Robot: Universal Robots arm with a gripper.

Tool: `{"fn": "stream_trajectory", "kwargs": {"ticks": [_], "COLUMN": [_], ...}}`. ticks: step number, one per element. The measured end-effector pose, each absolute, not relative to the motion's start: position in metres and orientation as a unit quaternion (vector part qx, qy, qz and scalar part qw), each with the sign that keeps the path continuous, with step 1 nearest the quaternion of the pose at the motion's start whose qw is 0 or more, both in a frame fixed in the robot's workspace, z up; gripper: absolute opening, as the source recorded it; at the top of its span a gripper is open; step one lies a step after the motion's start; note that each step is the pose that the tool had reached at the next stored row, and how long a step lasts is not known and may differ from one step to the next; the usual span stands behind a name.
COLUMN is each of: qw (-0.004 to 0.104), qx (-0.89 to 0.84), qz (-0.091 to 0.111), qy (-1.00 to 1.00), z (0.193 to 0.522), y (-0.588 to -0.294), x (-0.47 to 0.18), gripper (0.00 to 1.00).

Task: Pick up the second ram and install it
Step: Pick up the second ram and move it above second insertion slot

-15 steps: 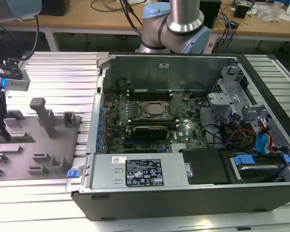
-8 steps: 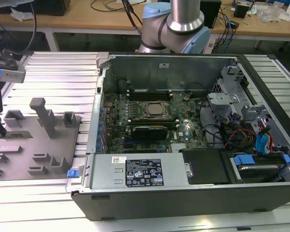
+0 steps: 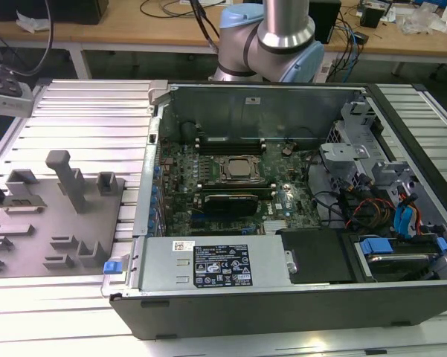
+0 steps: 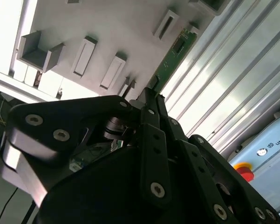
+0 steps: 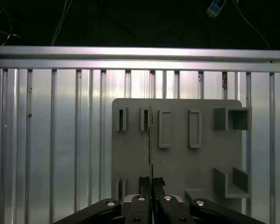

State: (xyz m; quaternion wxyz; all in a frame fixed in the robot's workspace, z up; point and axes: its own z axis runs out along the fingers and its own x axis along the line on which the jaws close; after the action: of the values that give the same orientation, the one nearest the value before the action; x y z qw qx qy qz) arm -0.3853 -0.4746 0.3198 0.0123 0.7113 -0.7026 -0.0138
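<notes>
Your gripper is pinched tight on the second ram — it juts straight out from the grip, edge-on, long axis along the slots of the grey tray under it — and the open computer case sits well apart toward the exterior view's right.

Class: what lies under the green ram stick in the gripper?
Under the second ram lies the grey holder tray, on the ribbed metal table. The gripper covers the stick's near end; whether it touches the tray cannot be seen.
</notes>
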Motion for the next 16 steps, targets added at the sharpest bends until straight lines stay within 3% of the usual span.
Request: {"fn": "stream_trajectory", "kwargs": {"ticks": [16], "qw": [0.012], "qx": [0.711], "qz": [-0.014], "qy": [-0.703], "z": [0.346], "y": [-0.472], "x": [-0.385], "gripper": [0.13]}}
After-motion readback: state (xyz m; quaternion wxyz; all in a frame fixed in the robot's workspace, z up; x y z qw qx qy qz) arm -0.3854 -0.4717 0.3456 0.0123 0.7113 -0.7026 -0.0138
